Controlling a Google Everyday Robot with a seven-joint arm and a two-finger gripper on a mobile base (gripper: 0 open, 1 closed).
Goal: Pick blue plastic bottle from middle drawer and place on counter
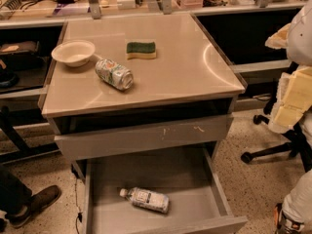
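While the middle drawer (187,179) stands open, the blue plastic bottle (145,199) lies on its side inside it.
Gripper (286,222) hangs right of the drawer, well apart from the bottle, whether open or closed I cannot tell; counter (185,67) sits above the drawer.

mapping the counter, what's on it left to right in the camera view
white round bowl, green-patterned soda can on its side, green-and-yellow sponge; gripper in view, robot arm at right edge

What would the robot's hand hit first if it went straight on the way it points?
The hand, at the right edge, seems to point downward, so probably the floor, right of the middle drawer; depth is unclear.
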